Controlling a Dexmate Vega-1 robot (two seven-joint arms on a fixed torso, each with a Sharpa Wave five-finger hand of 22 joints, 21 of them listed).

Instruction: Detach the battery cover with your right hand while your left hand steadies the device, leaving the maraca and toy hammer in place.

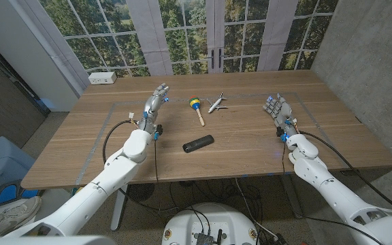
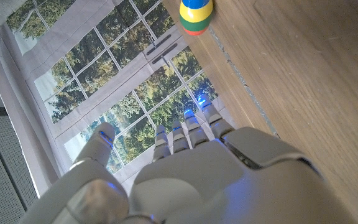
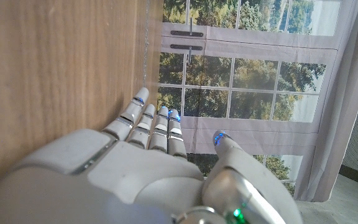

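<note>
Behind the wooden worktop (image 1: 250, 139) a wall of windows printed with trees fills the background, and a white power strip (image 1: 103, 77) sits at the far left corner of the board. Both arms reach in from the near corners and stop well out to the sides, which reads as a waiting pose: neither has gone to work. The left hand (image 1: 154, 105) stands at the left of the taped rectangle, fingers extended and apart, holding nothing; the left wrist view shows the same spread fingers with the striped head of the maraca beyond them. The right hand (image 1: 278, 109) stands near the right edge, likewise released and empty, fingers straight in its own wrist view. Between them, nearer the robot, lies the device (image 1: 199, 143), a dark slim bar flat on the wood, well apart from both hands. Its long axis runs roughly left to right, slightly skewed so the right end sits a little farther from the robot; I cannot tell which face carries the battery cover. Farther back lies the maraca (image 1: 197, 109), its coloured head away from the robot and handle towards it. Just beside it rests a small white toy plane (image 1: 216, 104), where the task names a hammer. Both seem clear of the likely reach paths.
</note>
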